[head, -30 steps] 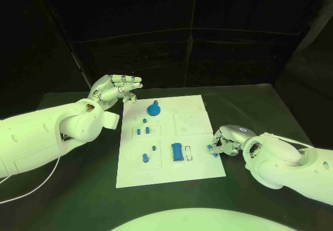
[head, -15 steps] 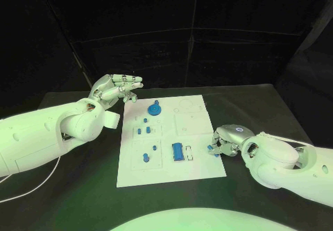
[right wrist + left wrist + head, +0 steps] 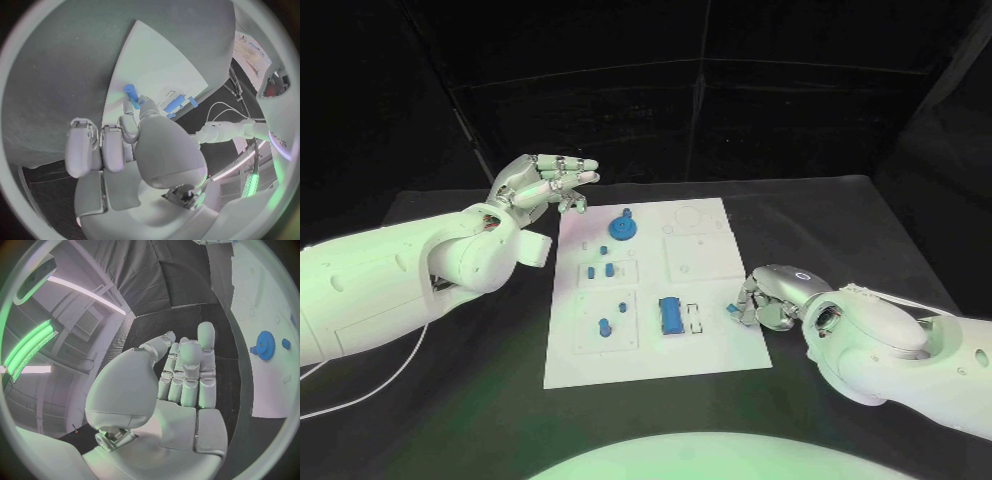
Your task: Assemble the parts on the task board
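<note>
Only part of a brand name, ending in "US", can be read here, on the robot's body; the task board (image 3: 711, 262) carries only faint outlines, too small to tell whether any of them are letters

head – high, looking down | wrists – close behind palms | shared: task board (image 3: 653, 295)
</note>
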Motion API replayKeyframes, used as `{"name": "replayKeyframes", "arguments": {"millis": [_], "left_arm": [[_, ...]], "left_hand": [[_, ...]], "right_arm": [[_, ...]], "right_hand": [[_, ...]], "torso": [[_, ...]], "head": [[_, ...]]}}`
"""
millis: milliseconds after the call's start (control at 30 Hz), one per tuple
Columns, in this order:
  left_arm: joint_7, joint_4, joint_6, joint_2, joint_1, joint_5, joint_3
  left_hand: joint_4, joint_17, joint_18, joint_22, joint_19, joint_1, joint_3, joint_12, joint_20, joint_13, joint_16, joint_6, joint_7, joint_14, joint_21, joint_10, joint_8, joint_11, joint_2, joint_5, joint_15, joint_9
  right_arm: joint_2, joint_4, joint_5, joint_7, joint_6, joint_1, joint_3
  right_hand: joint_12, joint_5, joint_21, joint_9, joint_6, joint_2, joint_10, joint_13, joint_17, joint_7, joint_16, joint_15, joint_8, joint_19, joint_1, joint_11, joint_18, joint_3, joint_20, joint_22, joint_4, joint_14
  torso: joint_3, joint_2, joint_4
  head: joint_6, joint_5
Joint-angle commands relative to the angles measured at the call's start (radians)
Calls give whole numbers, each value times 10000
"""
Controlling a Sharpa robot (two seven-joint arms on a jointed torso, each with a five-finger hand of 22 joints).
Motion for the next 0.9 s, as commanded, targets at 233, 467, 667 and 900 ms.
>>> {"name": "replayKeyframes", "arguments": {"millis": [233, 467, 667, 900], "left_arm": [[77, 25, 93, -11, 11, 25, 5], [81, 47, 93, -27, 12, 25, 5], [82, 63, 93, -39, 12, 25, 5], [82, 86, 94, -38, 13, 25, 5]], "left_hand": [[7, -5, 133, -12, 38, 21, -38, 46, 30, 1, 46, -31, 6, 29, -61, -61, 36, 15, 88, -37, 51, -4], [7, -5, 133, -12, 38, 21, -38, 46, 30, 1, 46, -31, 6, 29, -61, -61, 36, 15, 88, -37, 51, -4], [7, -5, 133, -12, 38, 21, -38, 46, 30, 1, 46, -31, 6, 29, -61, -61, 36, 15, 88, -37, 51, -4], [6, -4, 133, -12, 38, 22, -38, 47, 30, 1, 46, -31, 6, 29, -61, -61, 36, 15, 88, -37, 50, -4]], "right_arm": [[83, 380, 1234, 15, -1479, 9, 10], [391, 379, 1642, 174, -1810, 9, 10], [715, 203, 1995, 166, -1623, 9, 11], [1147, -74, 2452, 129, -1369, 9, 10]], "right_hand": [[259, 49, 53, 97, 90, -125, 213, 491, 418, 16, -42, -62, 2, 118, -103, -161, -91, 106, -87, 201, 148, 628], [289, -18, 56, 113, 123, -293, 251, 523, 421, 14, -42, -57, -39, 122, -440, -156, -92, 75, -83, 211, 444, 630], [284, -77, 60, 128, 150, -358, 257, 524, 419, 7, -44, -62, -47, 125, -519, -162, -93, 83, -86, 218, 542, 630], [307, -38, 68, 185, 240, -450, 292, 552, 420, -13, -45, -66, -33, 132, -856, -172, -96, 15, -89, 237, 880, 632]], "torso": [[-4, 11, -13], [4, 17, 5], [-4, 18, -8], [3, 16, -5]], "head": [[-1, 40], [-25, 55], [-56, 72], [-71, 66]]}}
